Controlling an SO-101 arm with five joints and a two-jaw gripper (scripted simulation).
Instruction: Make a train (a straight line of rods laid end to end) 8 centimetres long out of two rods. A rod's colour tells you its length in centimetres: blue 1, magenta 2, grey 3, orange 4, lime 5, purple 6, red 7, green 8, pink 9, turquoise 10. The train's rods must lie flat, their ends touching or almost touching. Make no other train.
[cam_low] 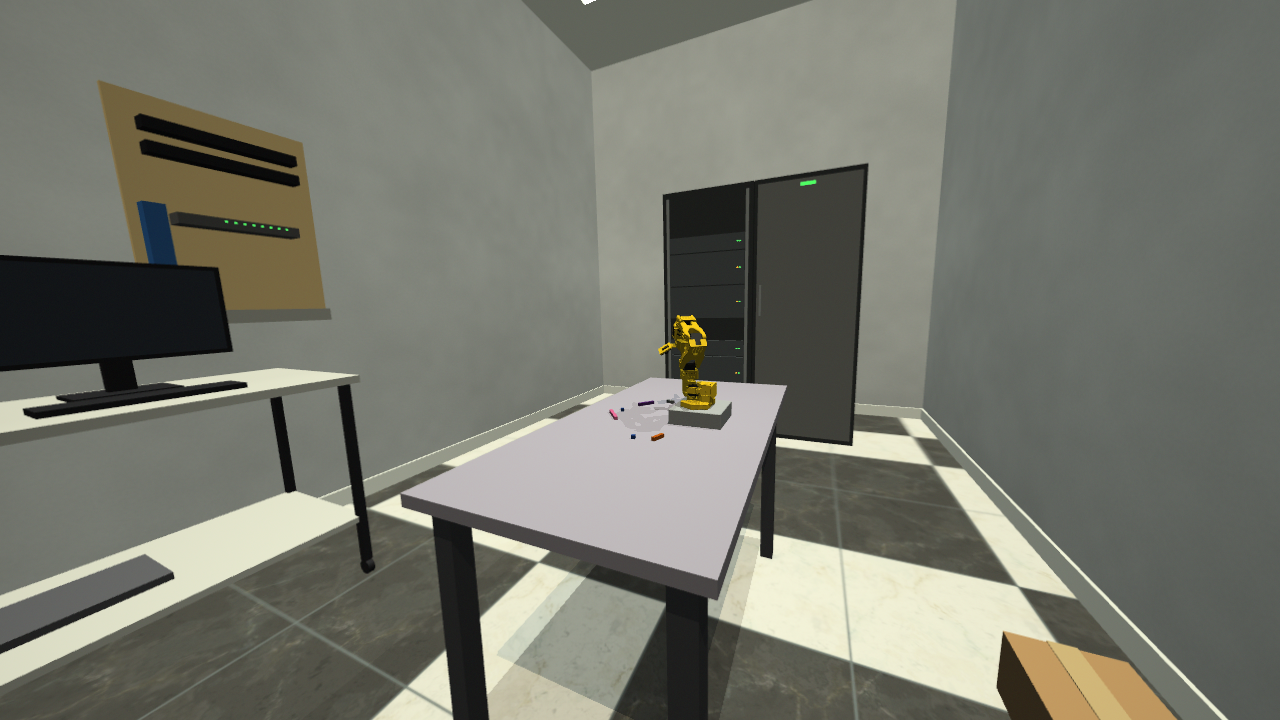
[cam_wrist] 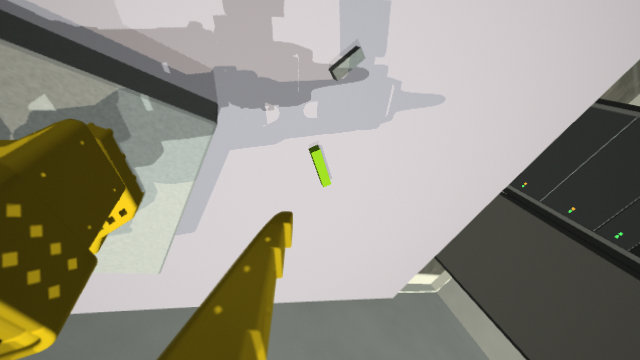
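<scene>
Only wrist view shows lime rod [cam_wrist: 320, 166] — pincer [cam_wrist: 200, 235] open, empty.

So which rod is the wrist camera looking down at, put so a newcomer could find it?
Start at the pale table top in the wrist view, beyond the open yellow tool. Past the tool's pointed finger lies the lime rod, flat and alone. Its only neighbour, a grey rod, sits farther off in shadow; the lime one is bright and longer.

Grey walls; checkered floor [cam_low: 895, 573]; dark server cabinet [cam_low: 810, 304]; monitor desk [cam_low: 179, 394].
</scene>
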